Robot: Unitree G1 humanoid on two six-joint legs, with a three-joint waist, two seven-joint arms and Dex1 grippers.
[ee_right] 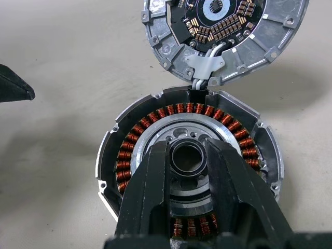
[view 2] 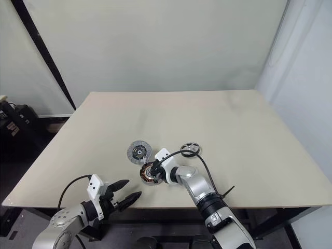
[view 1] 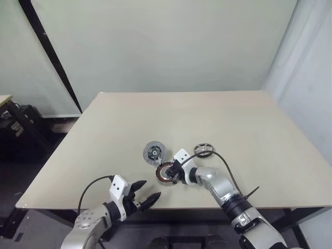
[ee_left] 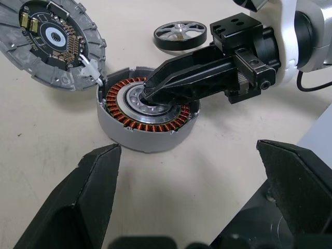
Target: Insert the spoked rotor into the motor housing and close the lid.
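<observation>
The motor housing (view 1: pixel 165 173), a round grey body with a ring of copper windings (ee_right: pixel 155 115), lies on the table near the front. My right gripper (view 1: pixel 168 173) reaches into it from the right, its fingers (ee_right: pixel 155 171) shut on the dark centre hub (ee_right: pixel 187 157). The lid (view 1: pixel 154 152), a grey disc lying circuit-board face up, touches the housing's far side and is joined to it by short white wires (ee_right: pixel 202 83). The spoked rotor (view 1: pixel 204 150), a silver wheel, lies on the table just beyond my right wrist. My left gripper (view 1: pixel 150 189) hangs open at the table's front edge, short of the housing.
A black cable (view 1: pixel 223 163) arcs from my right wrist past the rotor. A small black tie (view 1: pixel 252 192) sticks out from my right arm. The tan table (view 1: pixel 181 114) stretches back to the wall. Dark equipment (view 1: pixel 18 124) stands on the floor at the left.
</observation>
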